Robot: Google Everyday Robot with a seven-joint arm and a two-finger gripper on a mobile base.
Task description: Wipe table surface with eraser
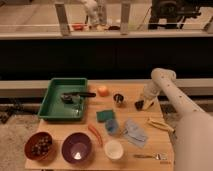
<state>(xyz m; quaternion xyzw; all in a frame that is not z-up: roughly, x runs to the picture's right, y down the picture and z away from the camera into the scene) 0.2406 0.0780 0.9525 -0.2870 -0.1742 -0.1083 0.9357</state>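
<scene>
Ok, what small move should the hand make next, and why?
Probably a short stroke toward the table's near edge: the hand sits at the eraser by the right edge, the cup stands close beside it, and bare wood lies just nearer.

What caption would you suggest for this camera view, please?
Robot's gripper at the eraser near the table surface's right edge, beside a small dark cup.

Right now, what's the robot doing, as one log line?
end effector: low over table surface, right side | eraser: at end effector | small dark cup: near eraser, apart
</scene>
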